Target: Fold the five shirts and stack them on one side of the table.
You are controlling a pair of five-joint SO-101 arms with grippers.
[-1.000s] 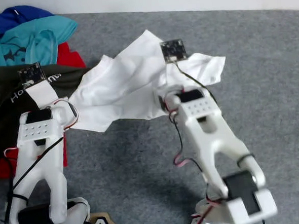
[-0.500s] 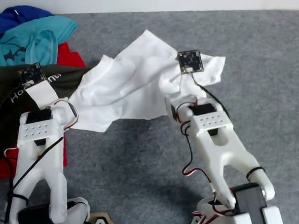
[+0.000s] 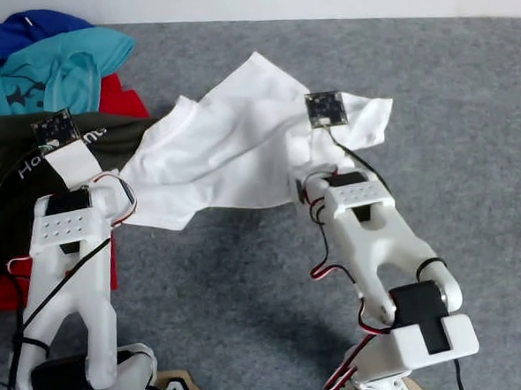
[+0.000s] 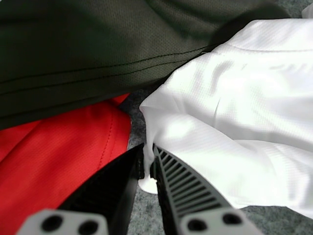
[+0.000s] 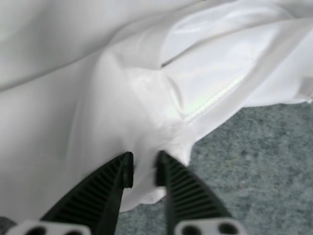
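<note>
Grey felt-covered table, seen from above. Clothing is heaped at its far left, bare felt runs to the right.

White mesh-knit shirt: the largest garment, crumpled across the far middle. One peak points toward the back wall, a lobe sits at its right end, and the near left corner is drawn to a point beside the left arm.

Left white plastic arm: base at the near left edge, forearm running straight away from it, wrist over the line where dark cloth meets white.

Right white plastic arm: base at near right, bent at the elbow, forearm angled inward and away. Its wrist is over the near right edge of the white mesh-knit shirt, with red and black cable looping alongside.

Dark olive-black shirt with pale lettering: lies at far left, passes under the left wrist, touches the white one's left edge.

Teal shirt with dark print: bunched behind the dark one.

Red shirt: a wedge between teal and white. More red shows at the dark shirt's near edge; cannot tell if it is the same garment.

Royal-blue shirt: back corner, partly under the teal.

Left gripper: black ribbed jaws drawn close, a fold of the white corner pinched between them, red and dark cloth just beside.

Right gripper: jaws narrow, white fabric bunched between them at the hem, grey felt just beyond
</note>
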